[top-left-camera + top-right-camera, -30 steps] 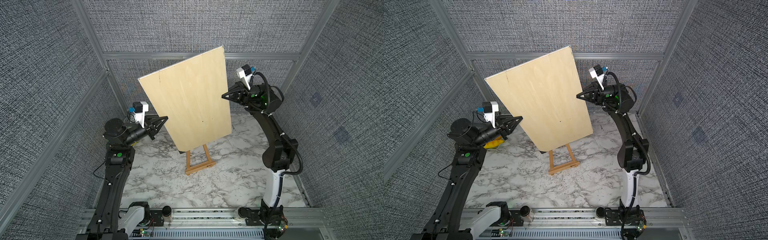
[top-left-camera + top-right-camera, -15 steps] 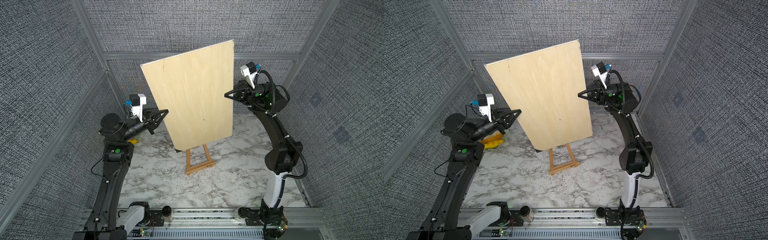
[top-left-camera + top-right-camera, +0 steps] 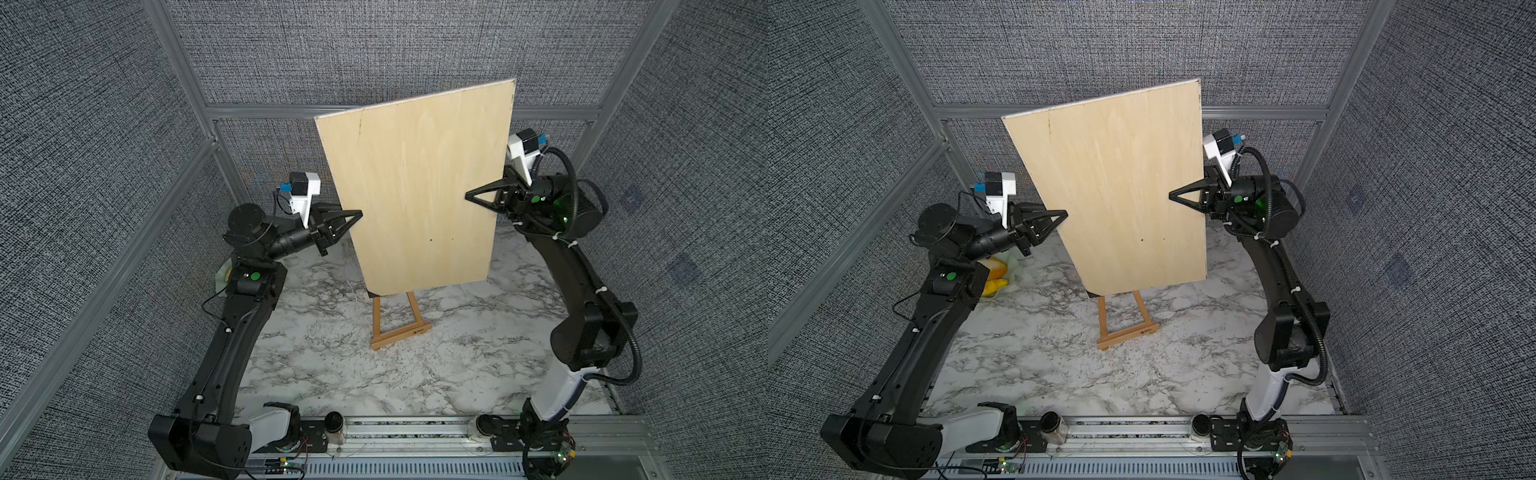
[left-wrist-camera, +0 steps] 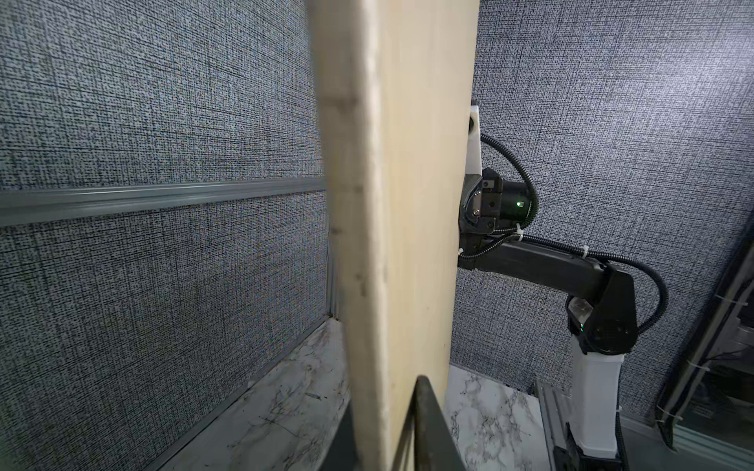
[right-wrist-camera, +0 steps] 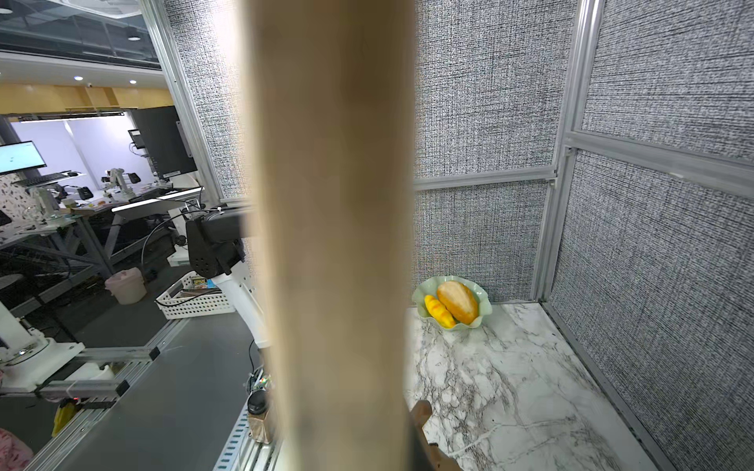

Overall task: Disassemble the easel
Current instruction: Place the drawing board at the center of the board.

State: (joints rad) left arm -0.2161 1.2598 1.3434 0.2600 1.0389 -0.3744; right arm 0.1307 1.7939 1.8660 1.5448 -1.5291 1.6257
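Note:
The easel (image 3: 416, 330) (image 3: 1126, 322) is a small orange-tan wooden A-frame standing on the marble table, and its top is hidden behind a large pale plywood board (image 3: 419, 187) (image 3: 1121, 187). The board hangs in the air just above the easel, nearly upright. My left gripper (image 3: 357, 215) (image 3: 1064, 214) (image 4: 383, 424) is shut on the board's left edge (image 4: 359, 244). My right gripper (image 3: 467, 194) (image 3: 1171, 197) (image 5: 367, 440) is shut on the board's right edge (image 5: 330, 244). In both wrist views the board fills the space between the jaws.
A green bowl (image 5: 420, 301) (image 3: 222, 276) with yellow and tan food stands at the table's back left corner, under the left arm. A small jar (image 3: 334, 424) (image 3: 1052, 424) sits on the front rail. Grey fabric walls close three sides.
The board has swung to the right and stands more upright. Both grippers moved with it and kept their hold. The easel has not moved.

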